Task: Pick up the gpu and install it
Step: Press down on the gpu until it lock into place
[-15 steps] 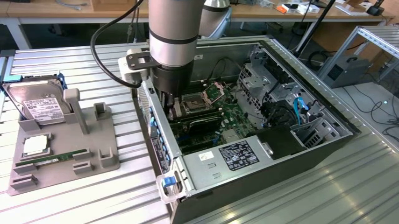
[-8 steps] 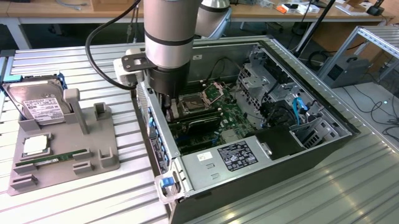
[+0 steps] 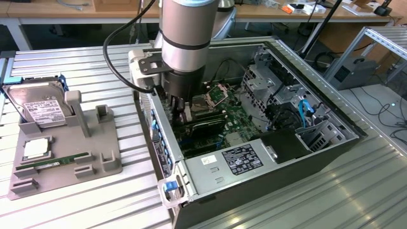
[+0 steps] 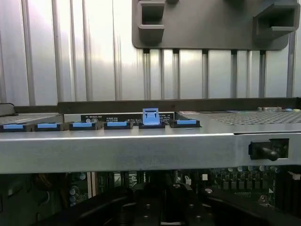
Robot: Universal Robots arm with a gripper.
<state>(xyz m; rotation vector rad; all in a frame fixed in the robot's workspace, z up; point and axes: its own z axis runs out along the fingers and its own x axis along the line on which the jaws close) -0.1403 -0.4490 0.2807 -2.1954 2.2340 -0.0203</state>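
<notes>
- The arm is seen reaching down into the open computer case (image 3: 305,157), which lies on the ribbed metal surface (image 3: 76,210).
- The pincer (image 3: 181,112) is lowered just above the motherboard (image 3: 235,119), near the rear wall of the case.
- Whether the pincer is apart or clamped on anything cannot be told.
- The gpu cannot be made out with certainty inside the case.
- On the grey fixture (image 3: 64,162), at the exterior view's left, a hard drive (image 3: 41,109) and a memory stick (image 3: 54,163) are seated.
- A row of blue slot latches (image 4: 117,125) is seen along the case edge.
</notes>
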